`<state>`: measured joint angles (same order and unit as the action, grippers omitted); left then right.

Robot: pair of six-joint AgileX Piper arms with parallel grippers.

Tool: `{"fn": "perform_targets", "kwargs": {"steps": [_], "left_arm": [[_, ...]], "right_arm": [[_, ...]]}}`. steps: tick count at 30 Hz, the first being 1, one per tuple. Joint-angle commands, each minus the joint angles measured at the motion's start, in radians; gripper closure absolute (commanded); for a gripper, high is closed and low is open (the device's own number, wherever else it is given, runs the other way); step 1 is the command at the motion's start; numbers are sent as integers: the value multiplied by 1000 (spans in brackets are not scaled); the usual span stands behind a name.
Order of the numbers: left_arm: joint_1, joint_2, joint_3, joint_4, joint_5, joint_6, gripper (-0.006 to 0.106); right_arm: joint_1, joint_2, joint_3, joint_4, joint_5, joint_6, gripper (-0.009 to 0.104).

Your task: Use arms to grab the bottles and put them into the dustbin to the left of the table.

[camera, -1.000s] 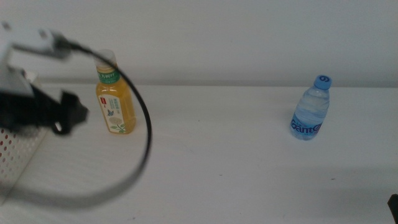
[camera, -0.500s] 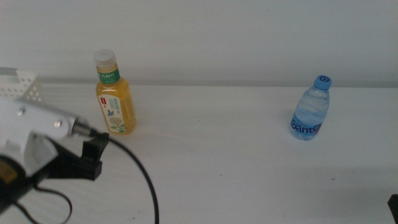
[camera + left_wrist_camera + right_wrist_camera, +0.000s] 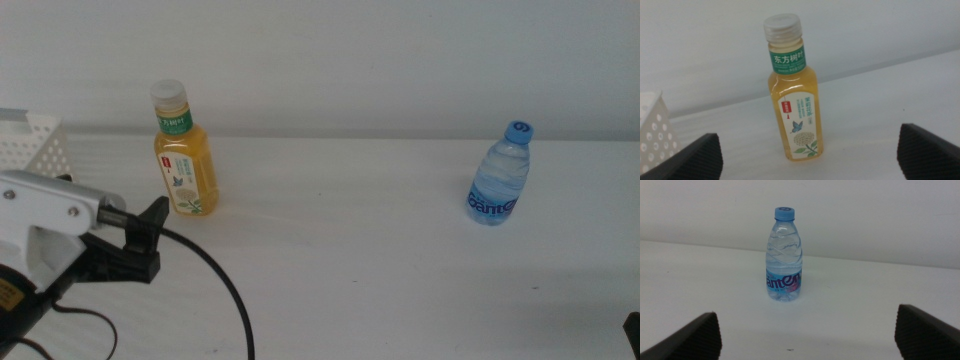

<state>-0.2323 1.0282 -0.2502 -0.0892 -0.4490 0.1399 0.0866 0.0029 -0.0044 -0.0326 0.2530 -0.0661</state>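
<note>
A yellow juice bottle point(image 3: 184, 152) with a white cap stands upright at the table's back left. My left gripper point(image 3: 152, 232) sits just in front of it and a little to its left, open and empty. In the left wrist view the same bottle point(image 3: 792, 102) stands ahead between the wide-apart fingers point(image 3: 692, 159), apart from both. At the far right a small clear water bottle point(image 3: 499, 176) stands upright. The right wrist view has this water bottle point(image 3: 784, 260) ahead of the open right gripper's fingers point(image 3: 930, 330). The white perforated dustbin point(image 3: 32, 140) is at the left edge.
The white table point(image 3: 350, 250) runs back to a plain white wall. A thick black cable point(image 3: 225, 295) from the left arm loops over the table's front left. Only a dark corner of the right gripper point(image 3: 633, 326) shows in the middle view, at bottom right.
The left arm has turned and dipped slightly at the front left. Its gripper now points at the juice bottle. Both bottles and the right arm have not moved.
</note>
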Motion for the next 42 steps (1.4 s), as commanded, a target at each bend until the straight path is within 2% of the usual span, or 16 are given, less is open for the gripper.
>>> {"fn": "perform_targets", "kwargs": {"steps": [1,6,13,20,24,35,42], "left_arm": [[-8,30,2,-34,-48,-33,7],[-8,156,2,-39,-105,-78,7],[-8,405,-9,-32,-420,-180,7],[-8,585,-100,29,-448,-274,7],[-8,649,-157,29,-449,-276,7],[-8,803,-279,4,-482,-276,7],[-8,840,-323,-51,-480,-236,7]], "right_arm": [[-6,-40,42,-7,-9,-1,2],[-6,-40,42,-7,-9,-1,2],[-6,-40,42,-7,-9,-1,2],[-6,-40,42,-7,-9,-1,2],[-6,-40,42,-7,-9,-1,2],[-6,-40,42,-7,-9,-1,2],[-6,-40,42,-7,-9,-1,2]]}}
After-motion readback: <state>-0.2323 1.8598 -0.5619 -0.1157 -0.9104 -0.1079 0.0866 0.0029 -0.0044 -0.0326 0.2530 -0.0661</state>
